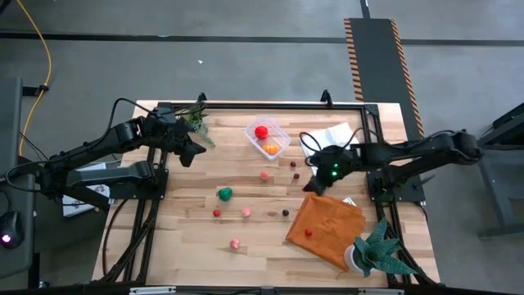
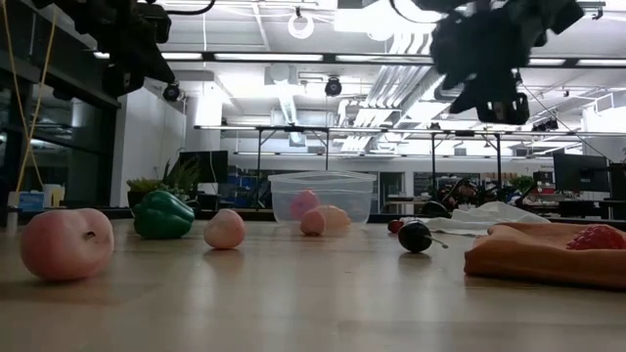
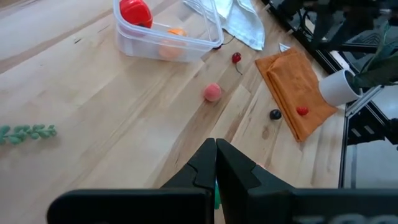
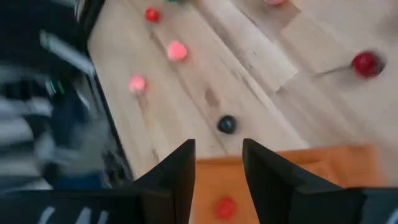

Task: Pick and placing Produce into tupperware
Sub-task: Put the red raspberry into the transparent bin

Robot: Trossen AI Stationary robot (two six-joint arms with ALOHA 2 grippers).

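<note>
The clear tupperware (image 1: 279, 132) (image 2: 323, 200) (image 3: 163, 43) stands on the far middle of the table and holds a red piece (image 1: 261, 131) and an orange piece (image 1: 270, 148). Loose produce lies on the wood: a green pepper (image 1: 224, 193) (image 2: 163, 215), pink pieces (image 1: 264, 174) (image 1: 235, 243), small red and dark ones (image 1: 286, 212) (image 4: 226, 124). One red piece (image 1: 309, 232) (image 4: 225, 206) rests on the orange cloth. My left gripper (image 1: 193, 152) (image 3: 216, 147) hangs shut above the table, left of the tupperware. My right gripper (image 1: 312, 187) (image 4: 218, 163) hangs open above the orange cloth's far edge.
An orange cloth (image 1: 329, 223) (image 2: 548, 256) lies at the near right, with a white cloth (image 1: 332, 135) (image 3: 242, 22) beyond it. A potted plant (image 1: 378, 251) stands at the near right corner, and green sprigs (image 1: 197, 123) lie at the far left. Bare wood shows along the near left.
</note>
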